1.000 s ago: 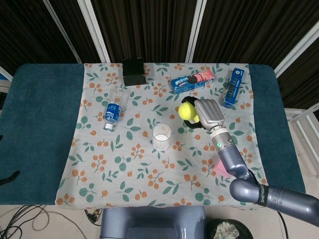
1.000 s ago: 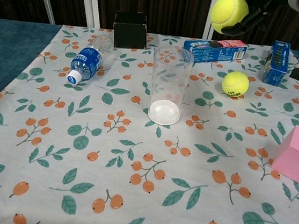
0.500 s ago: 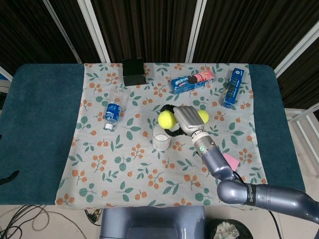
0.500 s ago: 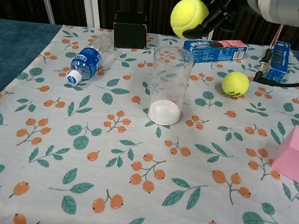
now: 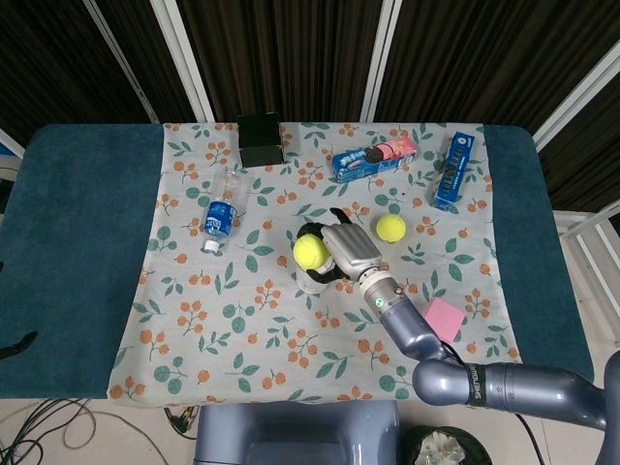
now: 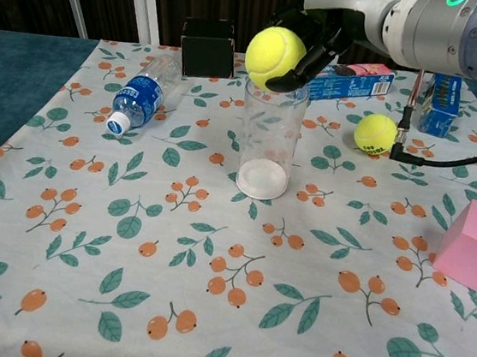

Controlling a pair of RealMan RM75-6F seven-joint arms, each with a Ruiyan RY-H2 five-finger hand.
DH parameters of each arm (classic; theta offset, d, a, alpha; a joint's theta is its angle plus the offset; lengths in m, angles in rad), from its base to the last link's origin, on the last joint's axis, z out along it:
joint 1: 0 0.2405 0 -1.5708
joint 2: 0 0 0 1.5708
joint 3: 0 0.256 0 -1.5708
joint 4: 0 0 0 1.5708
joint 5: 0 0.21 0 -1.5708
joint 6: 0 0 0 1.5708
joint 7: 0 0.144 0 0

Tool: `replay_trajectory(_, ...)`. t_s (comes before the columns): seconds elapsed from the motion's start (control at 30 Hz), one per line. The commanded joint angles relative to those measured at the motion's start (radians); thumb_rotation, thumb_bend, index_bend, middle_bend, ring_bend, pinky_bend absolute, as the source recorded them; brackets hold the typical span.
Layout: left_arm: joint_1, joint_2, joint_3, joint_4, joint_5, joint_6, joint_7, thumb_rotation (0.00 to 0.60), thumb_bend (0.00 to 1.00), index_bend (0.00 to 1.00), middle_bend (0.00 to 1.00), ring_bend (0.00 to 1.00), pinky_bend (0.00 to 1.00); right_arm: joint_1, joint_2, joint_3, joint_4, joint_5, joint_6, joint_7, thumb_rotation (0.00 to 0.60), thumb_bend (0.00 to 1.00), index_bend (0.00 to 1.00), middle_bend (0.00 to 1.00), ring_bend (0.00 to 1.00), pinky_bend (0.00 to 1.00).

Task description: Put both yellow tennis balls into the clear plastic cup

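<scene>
Floral tablecloth (image 6: 123, 286) below, the right hand (image 6: 320, 28) has carried one yellow tennis ball (image 6: 275, 58), grasped, over the clear plastic cup (image 6: 271, 135); releasing seems next. Second yellow tennis ball (image 6: 375, 133) lies right of the fingers.

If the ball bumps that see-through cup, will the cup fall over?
Probably it could. The clear plastic cup stands tall and narrow, looks empty and thin-walled, so it is likely light and tippy. The right hand holds a tennis ball right above its rim; a sideways knock there might topple it.
</scene>
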Motion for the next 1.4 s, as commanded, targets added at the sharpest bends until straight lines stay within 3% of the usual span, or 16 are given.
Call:
replay_trajectory(0.03, 0.0, 0.001, 0.0, 0.0, -0.001, 0.0, 0.001, 0.6, 0.09, 0.07, 0.0, 0.0, 0.04, 0.007, 0.011, -0.007, -0.005, 0.015, -0.007, 0.001, 0.6, 0.37, 0.32, 0.25, 0.27, 0.0)
replay_trajectory(0.4, 0.001, 0.0, -0.001, -0.002, -0.001, 0.003, 0.004, 0.6, 0.09, 0.07, 0.0, 0.0, 0.04, 0.029, 0.027, -0.028, -0.008, 0.047, -0.007, 0.006, 0.6, 0.34, 0.24, 0.19, 0.2, 0.0)
replay_trajectory(0.8, 0.004, 0.003, -0.005, -0.002, -0.007, 0.007, -0.005, 0.6, 0.09, 0.07, 0.0, 0.0, 0.04, 0.058, 0.06, -0.026, 0.037, 0.057, 0.036, -0.017, 0.6, 0.34, 0.22, 0.17, 0.17, 0.0)
replay_trajectory(1.0, 0.001, -0.001, -0.008, 0.002, -0.017, 0.002, 0.005, 0.6, 0.09, 0.07, 0.0, 0.0, 0.04, 0.058, 0.074, -0.027, 0.154, 0.04, 0.053, -0.024, 0.6, 0.34, 0.22, 0.16, 0.14, 0.0)
replay_trajectory(1.2, 0.001, -0.004, -0.019, 0.004, -0.044, 0.0, 0.016, 0.6, 0.09, 0.07, 0.0, 0.0, 0.04, 0.065, 0.041, -0.084, 0.349, 0.046, -0.071, -0.013, 0.6, 0.33, 0.2, 0.14, 0.11, 0.0)
replay_trajectory(1.4, 0.0, -0.004, -0.021, 0.005, -0.049, -0.002, 0.02, 0.6, 0.09, 0.07, 0.0, 0.0, 0.04, 0.069, -0.049, -0.126, 0.52, 0.067, -0.16, 0.015, 0.6, 0.33, 0.19, 0.13, 0.09, 0.0)
